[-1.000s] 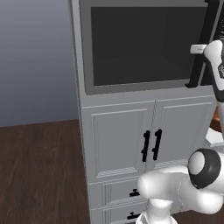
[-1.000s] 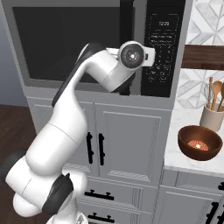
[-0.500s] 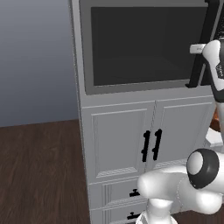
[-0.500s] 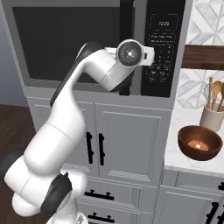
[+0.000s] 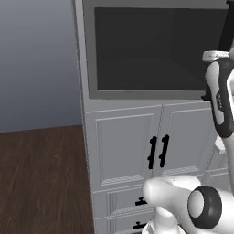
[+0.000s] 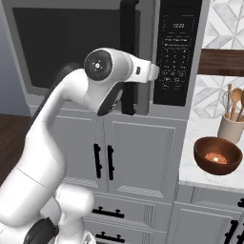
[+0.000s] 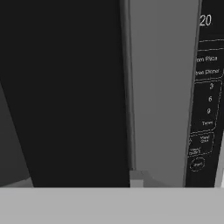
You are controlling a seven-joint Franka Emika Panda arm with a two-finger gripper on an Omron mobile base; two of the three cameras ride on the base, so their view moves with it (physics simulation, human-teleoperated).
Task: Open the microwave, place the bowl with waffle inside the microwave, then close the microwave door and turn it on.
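Meanwhile the bowl sits on the counter beside a utensil crock, right of the slightly open microwave door; gripper's jaw spacing cannot be told.

One microwave, one bowl (brown)

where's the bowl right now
In the right base view the bowl sits on the white counter at the right, below the utensil holder and to the lower right of the microwave control strip.
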